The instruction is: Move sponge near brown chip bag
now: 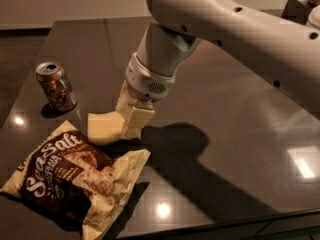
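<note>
Gripper [128, 121] sits low over the table [240, 109], just left of centre, and I read it as opening around the right end of the sponge [102, 128]: one cream finger crosses the front of that end and the other stands behind it, so the pale block juts out to the left from between them. I judge this to be the release step, late in the task, with the sponge being let go close to its goal. The sponge is at or just above the tabletop, though I cannot tell if its underside touches. It is just above the upper edge of the bag [65, 176], which lies flat at the front left, and it is right of the can [56, 85], which stands upright and a little apart. The next move calls for little, as I see it: finish letting the sponge go onto bare table beside the bag, not on top of it, then lift straight up so nothing drags the sponge or nudges the bag's crumpled corner.
</note>
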`<state>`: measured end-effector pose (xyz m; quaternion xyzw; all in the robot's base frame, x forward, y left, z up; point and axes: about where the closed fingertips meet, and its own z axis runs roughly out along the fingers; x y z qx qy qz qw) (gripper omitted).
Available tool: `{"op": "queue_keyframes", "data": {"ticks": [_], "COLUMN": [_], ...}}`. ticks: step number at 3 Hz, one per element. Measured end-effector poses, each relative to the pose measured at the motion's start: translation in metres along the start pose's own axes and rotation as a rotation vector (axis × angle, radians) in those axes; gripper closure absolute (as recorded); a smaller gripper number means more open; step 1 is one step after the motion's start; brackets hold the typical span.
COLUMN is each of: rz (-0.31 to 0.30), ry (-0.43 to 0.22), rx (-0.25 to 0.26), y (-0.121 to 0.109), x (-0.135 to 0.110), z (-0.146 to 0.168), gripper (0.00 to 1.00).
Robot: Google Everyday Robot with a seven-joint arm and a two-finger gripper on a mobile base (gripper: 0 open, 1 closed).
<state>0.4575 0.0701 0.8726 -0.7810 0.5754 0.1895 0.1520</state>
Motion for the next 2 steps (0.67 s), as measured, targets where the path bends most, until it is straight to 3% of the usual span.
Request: {"op": "queue_keyframes", "data": {"ticks": [1,2], "rz": [-0.002,-0.002], "ry": [0.001,0.001], "rx": [0.000,0.000], "y": [0.0003,0.0003], "x": [-0.0012,-0.0013], "z": [0.0006,0.0006], "gripper": [0.00,0.00]}}
